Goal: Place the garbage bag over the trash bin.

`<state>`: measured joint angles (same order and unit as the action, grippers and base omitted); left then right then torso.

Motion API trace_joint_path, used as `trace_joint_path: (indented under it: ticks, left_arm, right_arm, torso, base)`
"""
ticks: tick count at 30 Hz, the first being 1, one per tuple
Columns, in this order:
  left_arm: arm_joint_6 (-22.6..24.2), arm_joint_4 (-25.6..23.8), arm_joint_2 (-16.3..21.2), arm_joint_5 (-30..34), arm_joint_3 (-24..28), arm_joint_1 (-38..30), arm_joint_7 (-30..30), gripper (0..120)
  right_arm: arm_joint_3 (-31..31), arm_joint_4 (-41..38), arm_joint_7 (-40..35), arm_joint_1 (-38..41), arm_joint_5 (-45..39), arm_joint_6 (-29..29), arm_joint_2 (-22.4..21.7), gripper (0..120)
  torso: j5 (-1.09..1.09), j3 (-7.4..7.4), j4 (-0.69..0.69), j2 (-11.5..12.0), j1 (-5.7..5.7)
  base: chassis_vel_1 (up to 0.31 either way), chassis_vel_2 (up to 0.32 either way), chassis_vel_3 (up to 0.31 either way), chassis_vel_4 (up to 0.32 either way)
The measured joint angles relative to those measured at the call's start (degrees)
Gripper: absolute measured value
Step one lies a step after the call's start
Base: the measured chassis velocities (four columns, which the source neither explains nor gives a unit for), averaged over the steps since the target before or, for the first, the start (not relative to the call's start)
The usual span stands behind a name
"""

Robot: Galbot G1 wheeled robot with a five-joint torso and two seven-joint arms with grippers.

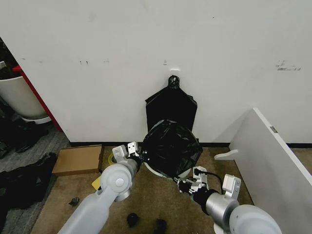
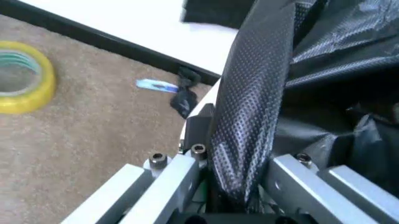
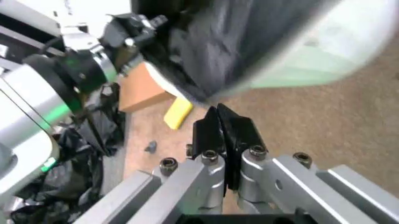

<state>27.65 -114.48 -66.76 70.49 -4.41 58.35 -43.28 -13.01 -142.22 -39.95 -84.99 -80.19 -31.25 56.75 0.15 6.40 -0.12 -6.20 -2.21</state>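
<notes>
Down on the carpet by the wall: garbage bag (image 1: 171, 146) draped over the trash bin (image 1: 157, 171), white rim peeking out at the bottom. Left gripper (image 2: 240, 161) at the bag's left edge, fingers clamped on a fold of black plastic. Right gripper (image 3: 223, 130) low beside the bin's pale green wall, fingers pressed together, nothing between them. Roll of yellow tape (image 2: 22, 77) nearby on the floor.

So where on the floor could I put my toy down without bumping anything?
The bare carpet between the two arms, in front of the trash bin, is free down to two small dark bits. It is crowded by the left hand, gripping the garbage bag near the cardboard box. The right hand sits shut by the white board.
</notes>
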Motion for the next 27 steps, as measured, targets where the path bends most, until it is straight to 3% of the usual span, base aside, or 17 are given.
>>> trace_joint_path:
  ticks: [8,14,19,27]
  left_arm:
    - [-1.4,0.1,0.2,0.1,-0.3,-0.2,-0.1,1]
    - [-1.5,-0.1,0.3,-0.1,-0.3,-0.2,0.0,1]
    - [-1.4,-0.4,0.2,-0.1,-0.4,0.2,0.1,1]
    - [-1.1,-0.8,0.2,-0.1,-0.3,0.6,0.0,1]
  right_arm:
    - [-0.3,-0.8,-1.1,-1.6,0.0,-2.1,-0.1,0]
    - [-1.5,-0.8,0.8,-1.4,-0.6,0.6,0.9,4]
    - [-1.9,-1.1,2.7,-1.3,-0.8,3.4,1.8,25]
    - [-1.8,-1.1,5.3,-2.1,-1.0,3.1,3.1,52]
  torso:
    - [-0.01,0.00,0.00,0.0,0.00]
    - [0.00,0.00,0.01,0.0,0.00]
    - [0.00,0.00,0.01,0.0,0.00]
    - [0.00,0.00,0.01,0.0,0.00]
  base:
    - [0.000,0.000,0.000,0.000]
    - [0.000,0.000,0.000,0.000]
    - [0.000,0.000,0.000,0.000]
    - [0.000,0.000,0.000,0.000]
